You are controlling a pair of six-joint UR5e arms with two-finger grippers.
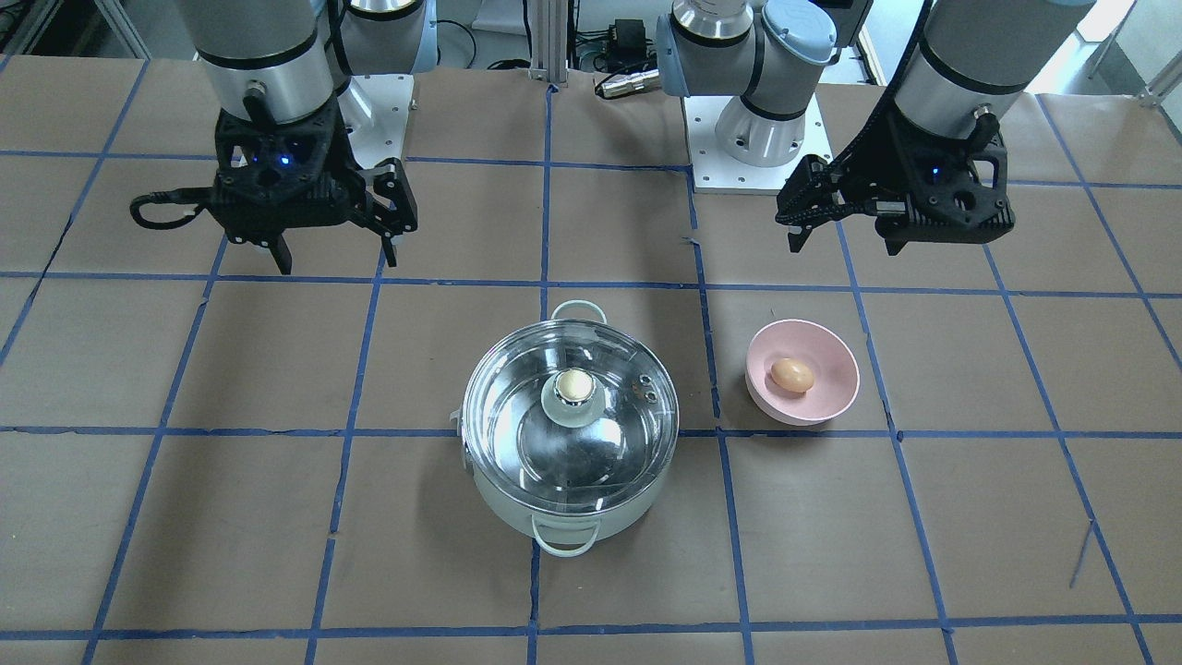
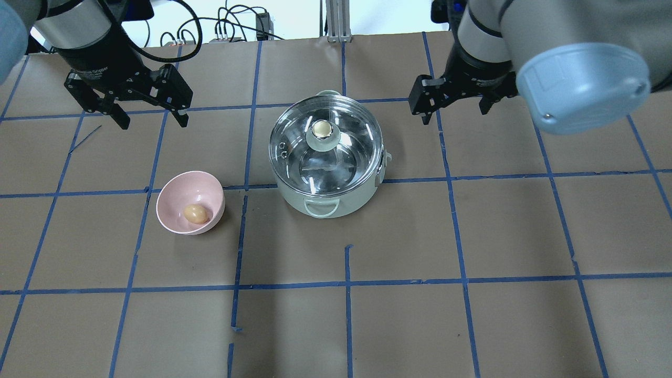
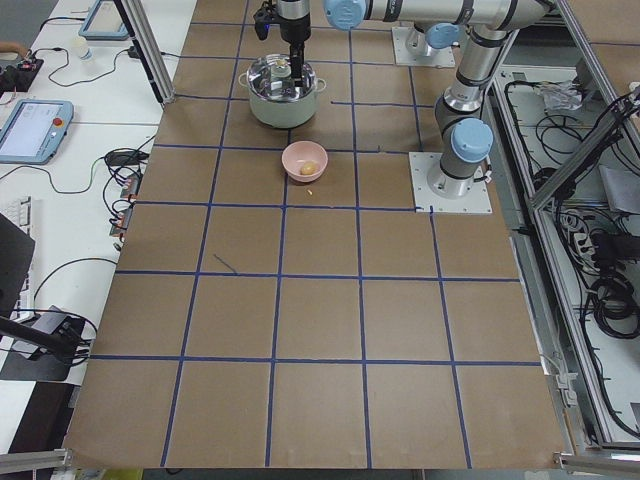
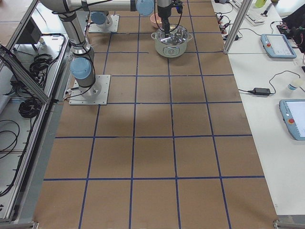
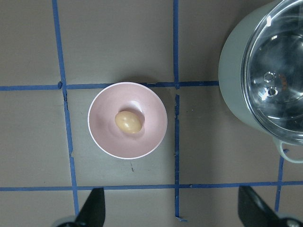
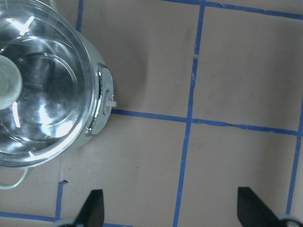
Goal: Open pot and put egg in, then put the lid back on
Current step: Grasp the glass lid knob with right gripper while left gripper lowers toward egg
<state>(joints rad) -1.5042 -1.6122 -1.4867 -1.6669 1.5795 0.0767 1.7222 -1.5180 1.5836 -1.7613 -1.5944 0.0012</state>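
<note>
The pale mint-white pot (image 1: pixel 513 511) stands mid-table with the clear glass lid (image 1: pixel 517 406) on it, its cream-gold knob (image 1: pixel 572 386) on top. In the overhead view the pot (image 2: pixel 359 201) and lid (image 2: pixel 349 152) are at center. The tan egg (image 2: pixel 195 213) lies in a pink bowl (image 2: pixel 176 197) to the pot's left; it also shows in the front view (image 1: pixel 792 375) and the left wrist view (image 5: pixel 128 122). My left gripper (image 2: pixel 151 121) is open and empty, above the table beyond the bowl. My right gripper (image 2: pixel 454 114) is open and empty, to the right of the pot.
The table is brown paper with a blue tape grid. The arm bases (image 1: pixel 753 139) stand at the robot's edge. The left wrist view shows the bowl (image 5: pixel 106 135) and the pot's side (image 5: pixel 232 66); the right wrist view shows the lid (image 6: pixel 47 109).
</note>
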